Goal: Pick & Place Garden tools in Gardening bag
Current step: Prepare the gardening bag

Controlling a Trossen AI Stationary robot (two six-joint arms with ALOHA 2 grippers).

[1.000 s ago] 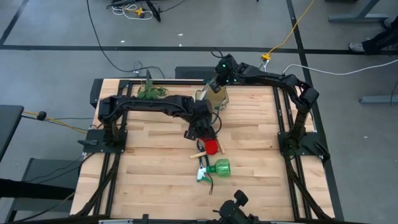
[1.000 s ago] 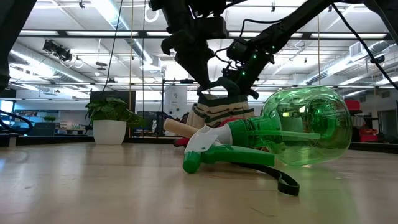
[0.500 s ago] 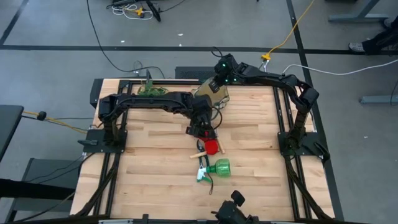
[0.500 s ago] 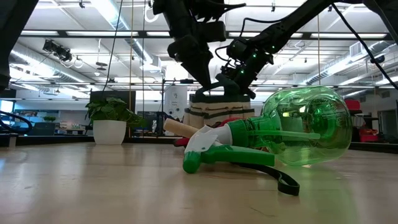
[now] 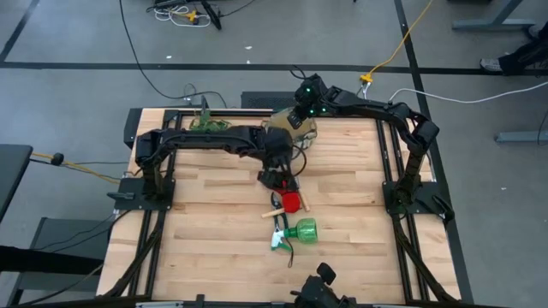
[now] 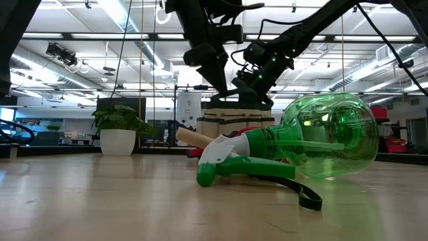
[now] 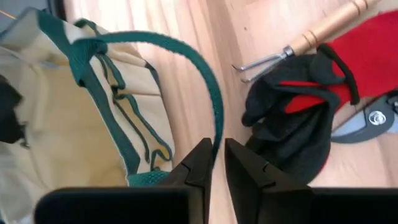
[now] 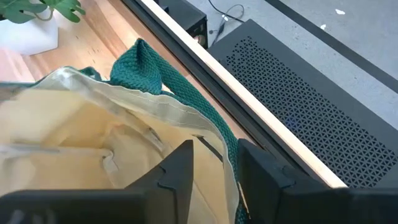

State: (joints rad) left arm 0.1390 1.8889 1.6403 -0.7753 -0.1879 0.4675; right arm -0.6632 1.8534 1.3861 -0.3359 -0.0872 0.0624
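Observation:
The beige gardening bag (image 5: 287,130) with green trim stands on its base at the table's far middle (image 6: 234,124). My left gripper (image 7: 216,163) is just on its near side, slightly open, and the bag's near loop handle (image 7: 205,74) runs down into the gap. My right gripper (image 8: 216,163) is over the bag's far rim, open, astride it. Black gloves (image 7: 292,118), a wooden-handled hand tool (image 7: 329,25) and shears (image 7: 373,118) lie in a heap nearer than the bag. The green spray bottle (image 5: 297,231) lies on its side nearer still. My left gripper has the lower end of the near loop handle (image 7: 217,140) between its fingertips, which come from above, with a thin gap showing. Whether the fingers touch the strap I cannot tell. My right gripper has the far rim's hem (image 8: 208,134) between its parted fingers, coming from above. Whether they touch the cloth I cannot tell.
A potted plant (image 5: 205,126) stands at the far left, close to the bag. The table's far edge rail (image 8: 249,118) runs right behind the bag. Bare wood lies to the left and right of the tool heap and the bottle (image 6: 314,137).
The bag has come down from a raised, tilted pose and now sits level on the table. Both grippers have stayed at about the same height. The tools and the bottle have stayed in place.

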